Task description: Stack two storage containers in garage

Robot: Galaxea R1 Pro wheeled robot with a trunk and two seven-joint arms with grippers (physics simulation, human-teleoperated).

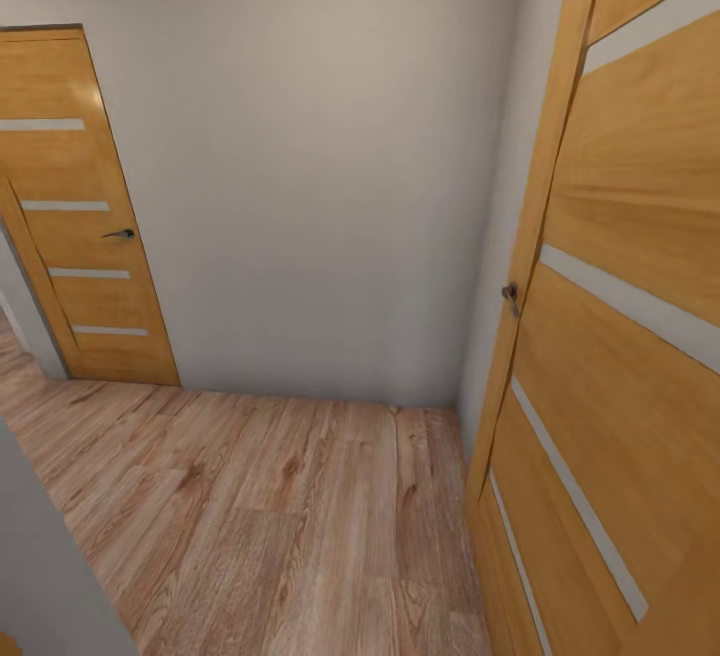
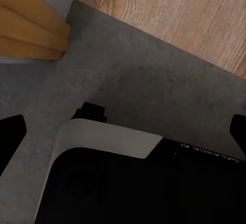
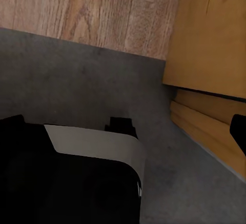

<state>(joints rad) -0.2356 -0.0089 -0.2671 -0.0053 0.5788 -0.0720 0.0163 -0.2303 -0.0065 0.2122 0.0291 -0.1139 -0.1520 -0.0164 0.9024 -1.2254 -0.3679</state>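
Faintly, "GALAXEA" lettering (image 2: 207,153) on black robot base (image 2: 128,193).

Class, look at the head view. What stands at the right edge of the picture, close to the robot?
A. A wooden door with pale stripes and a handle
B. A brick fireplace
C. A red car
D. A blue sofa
A: an orange-brown wooden door with pale stripes and a small handle fills the right side, standing over the wood plank floor, beside the grey wall.
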